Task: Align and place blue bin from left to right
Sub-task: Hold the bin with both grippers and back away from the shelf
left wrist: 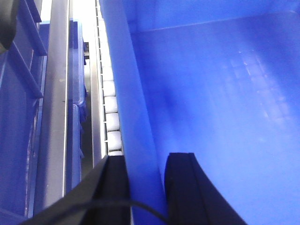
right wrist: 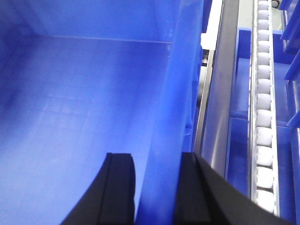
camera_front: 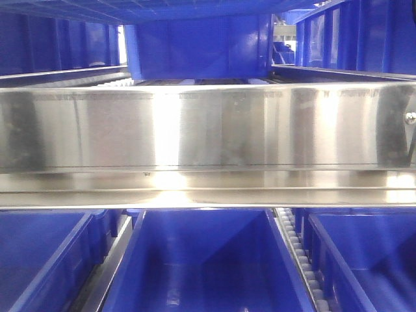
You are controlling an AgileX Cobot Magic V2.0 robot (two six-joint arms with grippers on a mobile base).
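We hold the empty blue bin beside the roller track, left gripper and right gripper each pinching a side wall; the plastic looks stiff, light and slick, so the rims suit.

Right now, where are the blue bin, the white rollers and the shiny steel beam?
blue bin point(left wrist: 136, 117): left wrist view, on its side wall.
white rollers point(left wrist: 112, 122): left wrist view, on one roller mid-row.
steel beam point(camera_front: 208, 130): front view, middle of its face.

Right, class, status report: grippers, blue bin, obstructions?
Left gripper clamped on blue bin, left wall. Right gripper clamped on right wall. Bin between roller tracks, neighbour bins either side. Steel crossbar spans above.
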